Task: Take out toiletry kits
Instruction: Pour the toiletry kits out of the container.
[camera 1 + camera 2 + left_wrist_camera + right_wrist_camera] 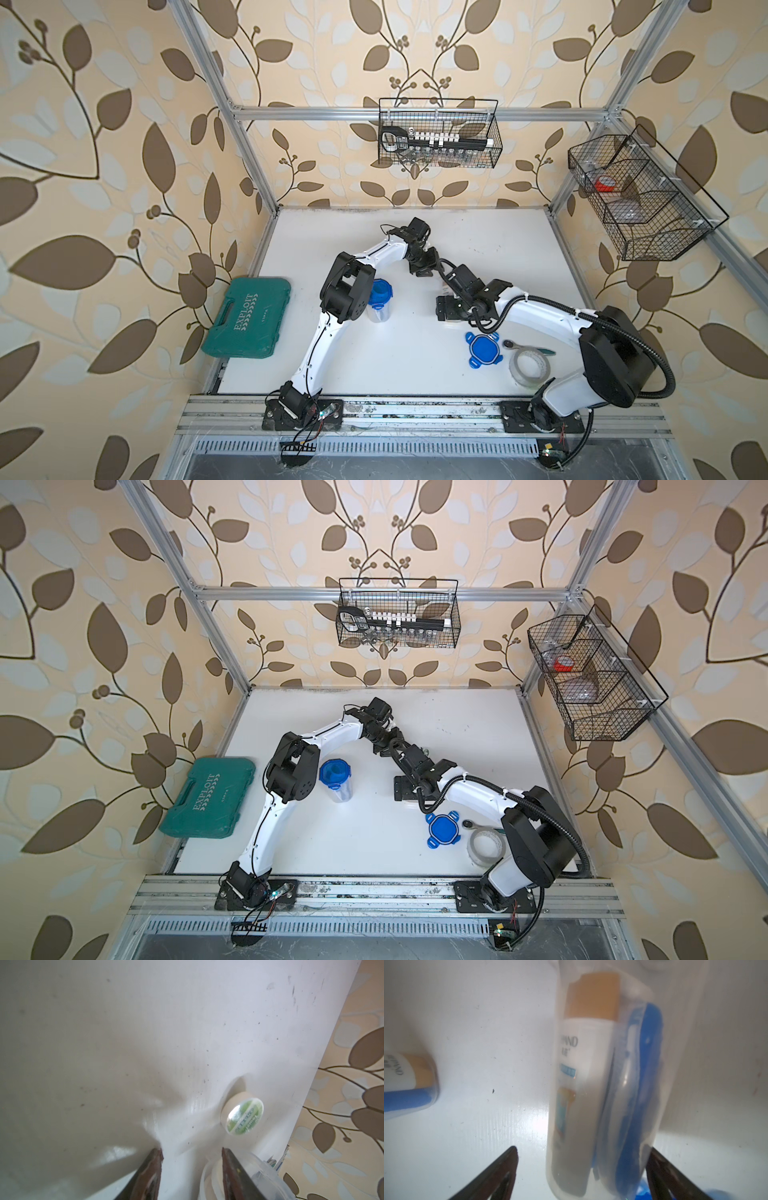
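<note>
Right tool [582, 1148] wide astride clear jar [654, 1095] with bottle [587, 1043], toothbrush [648, 1053]

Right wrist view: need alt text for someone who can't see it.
A clear jar holding a white bottle with an orange cap and a blue toothbrush piece reaches between the open fingers of the right gripper, against a white table. A second white-and-orange bottle shows at the frame edge.

The white table [407, 357] carries a blue-lidded clear jar [380, 307], a loose blue four-tabbed lid [483, 350], a tape roll [530, 368] and a round green-white disc [242, 1116].
</note>
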